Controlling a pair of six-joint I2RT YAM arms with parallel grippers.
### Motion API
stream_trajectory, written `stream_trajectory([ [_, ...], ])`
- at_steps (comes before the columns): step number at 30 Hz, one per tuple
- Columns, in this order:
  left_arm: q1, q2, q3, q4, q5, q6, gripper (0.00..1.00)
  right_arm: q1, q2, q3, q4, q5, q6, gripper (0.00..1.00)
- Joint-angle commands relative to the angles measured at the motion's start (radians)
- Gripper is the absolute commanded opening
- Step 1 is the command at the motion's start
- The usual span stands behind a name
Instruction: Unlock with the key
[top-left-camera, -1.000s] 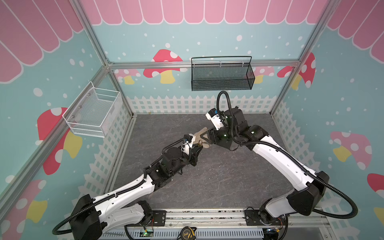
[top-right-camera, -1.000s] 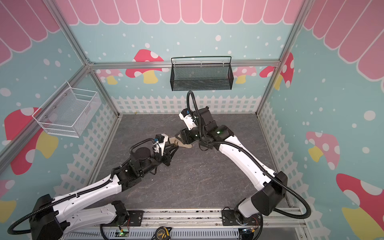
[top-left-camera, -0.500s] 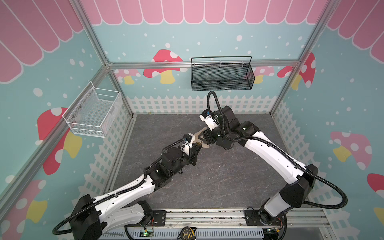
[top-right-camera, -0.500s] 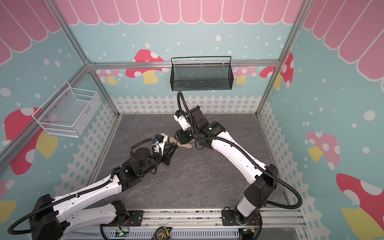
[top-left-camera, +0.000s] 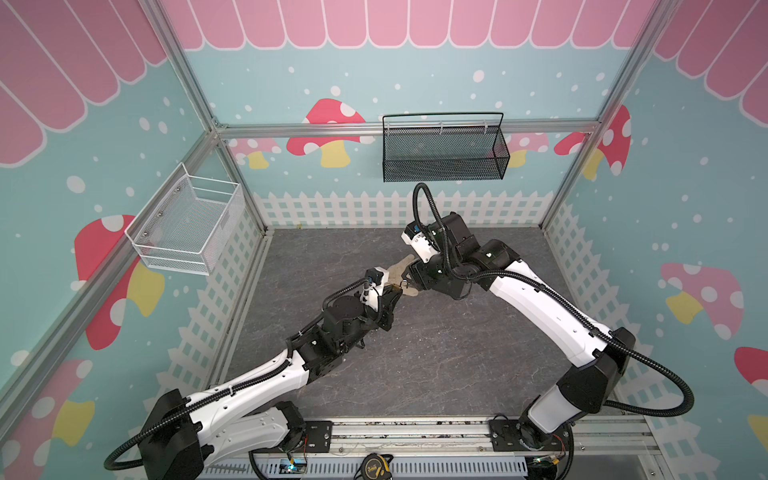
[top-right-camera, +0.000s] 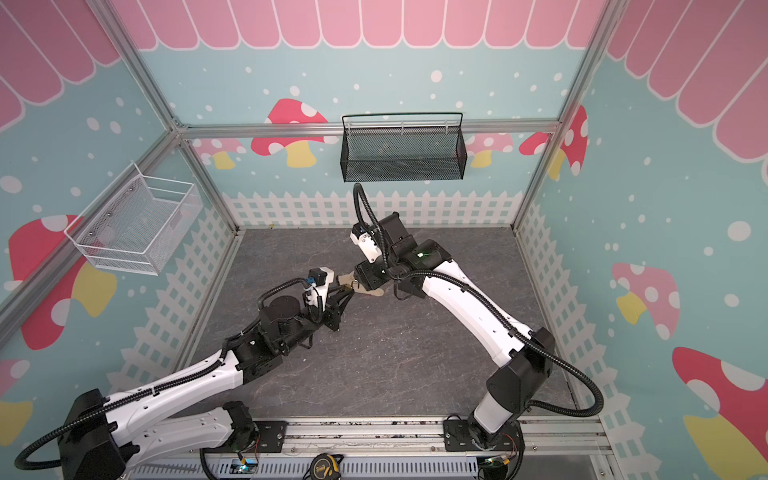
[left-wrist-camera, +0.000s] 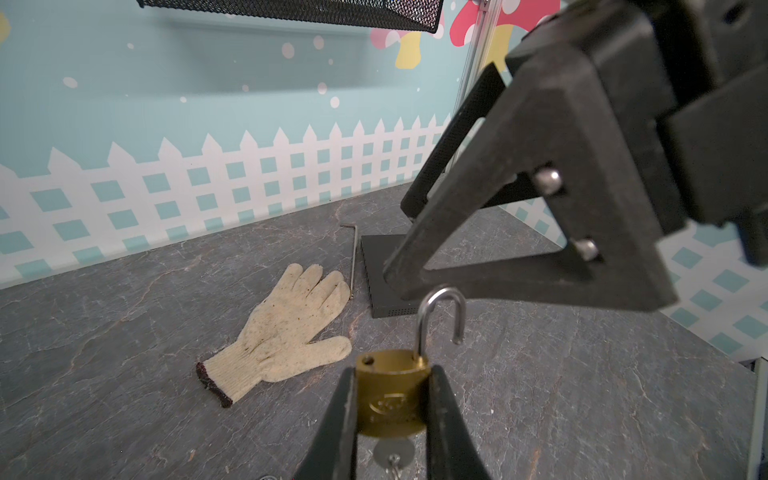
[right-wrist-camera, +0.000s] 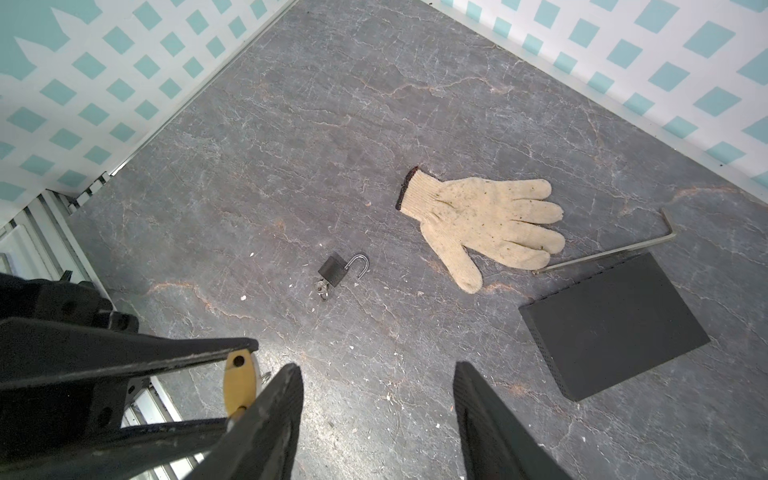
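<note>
Near the middle of the desk (right-wrist-camera: 332, 124), the left gripper (left-wrist-camera: 392, 374) has its jaws clamped on the two narrow edges of the brass padlock (left-wrist-camera: 390, 399), holding it clear of the surface. The shackle (left-wrist-camera: 440, 307) is sprung: one leg remains in the body, while the other hangs free beside an open hole. A silver key (left-wrist-camera: 392, 451) sits in the end of the lock opposite the shackle, with a small ring hanging from it. The padlock face bears an oval embossed mark, too blurred to read. The right gripper (right-wrist-camera: 376, 368) is just beside the lock with its jaws apart and nothing between them; one of its fingers (left-wrist-camera: 519, 232) is very close to the shackle's bend, but contact cannot be confirmed. In both top views the two arms meet here, tip to tip. Farther out on the desk lies a dark padlock (right-wrist-camera: 333, 270), its shackle also open and keys at its base. Beyond it, a cream knit glove (right-wrist-camera: 486, 220) with a dark cuff lies flat. Its fingers reach towards a bent hex key (right-wrist-camera: 606, 253), beside a flat black box (right-wrist-camera: 611, 324). A black wire basket (top-left-camera: 442, 153) hangs on the back wall and a white wire basket (top-left-camera: 187, 228) on the left wall. A black tape measure (top-left-camera: 376, 469) on the front rail carries yellow lettering that is too small to make out.
</note>
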Motion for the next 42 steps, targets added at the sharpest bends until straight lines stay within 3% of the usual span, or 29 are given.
stream_trajectory([
  [1,0.000,-0.012,-0.003,0.039,-0.008,0.027,0.00,0.007,-0.053,-0.028,-0.001,-0.027,-0.034,0.61],
  [8,-0.001,-0.003,0.009,0.026,-0.002,0.005,0.00,-0.008,-0.099,-0.095,0.005,0.036,-0.008,0.62],
  [12,-0.018,0.009,0.031,-0.040,-0.034,-0.082,0.00,-0.055,-0.159,-0.193,0.057,0.072,0.032,0.64],
  [15,-0.044,0.048,0.090,-0.182,-0.076,-0.189,0.00,-0.117,-0.232,-0.324,0.144,0.061,0.088,0.65],
  [20,-0.124,0.152,0.192,-0.409,-0.062,-0.399,0.00,-0.212,-0.365,-0.559,0.293,0.069,0.187,0.68],
  [28,-0.232,0.358,0.297,-0.550,-0.047,-0.727,0.00,-0.349,-0.481,-0.819,0.444,0.061,0.287,0.74],
  [34,-0.256,0.567,0.432,-0.649,-0.042,-0.852,0.00,-0.437,-0.496,-0.914,0.501,0.015,0.309,0.74],
  [42,-0.253,0.787,0.620,-0.761,-0.113,-0.906,0.00,-0.531,-0.498,-0.981,0.546,-0.036,0.311,0.74],
])
